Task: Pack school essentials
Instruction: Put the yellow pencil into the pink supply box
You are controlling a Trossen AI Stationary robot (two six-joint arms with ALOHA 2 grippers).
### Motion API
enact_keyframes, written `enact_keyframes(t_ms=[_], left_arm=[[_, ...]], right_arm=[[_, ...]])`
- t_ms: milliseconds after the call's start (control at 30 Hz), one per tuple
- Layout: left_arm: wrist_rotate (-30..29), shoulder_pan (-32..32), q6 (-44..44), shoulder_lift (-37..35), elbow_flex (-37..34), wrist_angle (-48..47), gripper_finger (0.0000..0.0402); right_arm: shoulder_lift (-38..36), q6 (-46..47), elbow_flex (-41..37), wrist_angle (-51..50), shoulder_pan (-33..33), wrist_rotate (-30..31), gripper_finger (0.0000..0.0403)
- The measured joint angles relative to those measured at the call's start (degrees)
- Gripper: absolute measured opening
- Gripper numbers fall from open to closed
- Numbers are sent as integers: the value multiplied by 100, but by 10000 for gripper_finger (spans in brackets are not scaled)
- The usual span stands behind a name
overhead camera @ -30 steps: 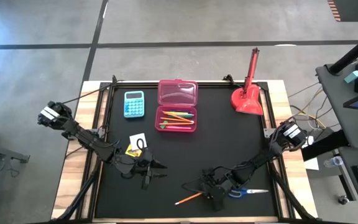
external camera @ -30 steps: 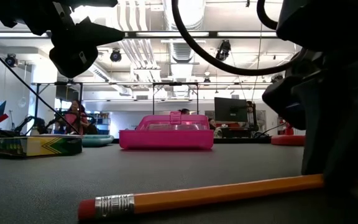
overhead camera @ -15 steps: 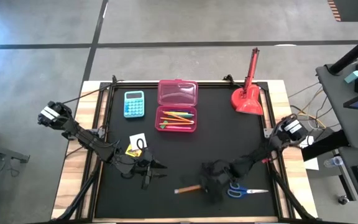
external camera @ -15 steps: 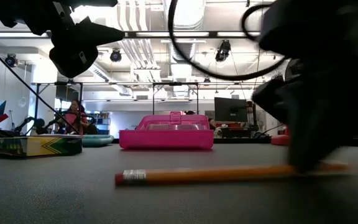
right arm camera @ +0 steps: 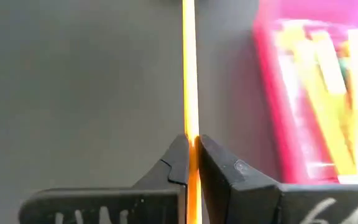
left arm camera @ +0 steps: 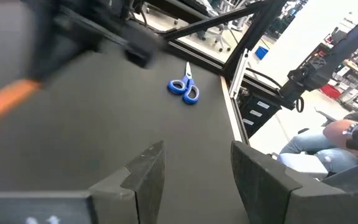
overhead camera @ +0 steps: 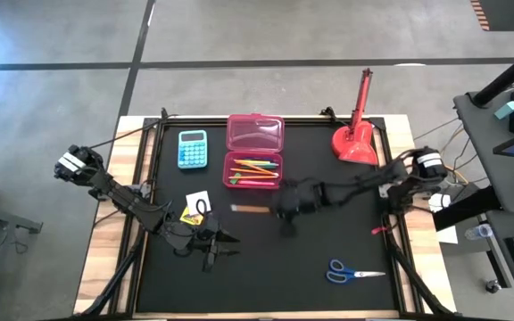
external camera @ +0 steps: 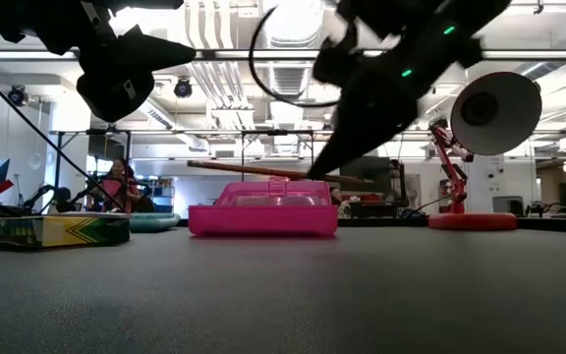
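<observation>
Pencil (overhead camera: 252,209) is clamped in my right pincer (overhead camera: 281,209), held above the desk (overhead camera: 328,178) just near of the open pink case (overhead camera: 254,169), so next I judge it needs lowering into that tray.

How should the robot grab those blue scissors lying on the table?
Judging by their pose, from straight above: the scissors lie flat and closed. Pinch across the narrow part where blades meet handles, jaws either side; the loops look too wide.
</observation>
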Motion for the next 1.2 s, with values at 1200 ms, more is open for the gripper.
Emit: enact_keyframes(t_ms=[1200], left_arm=[[-2,4,-31,0,0,-256,164]], right_arm=[[939,-52,214,850,-1780,-156,13]])
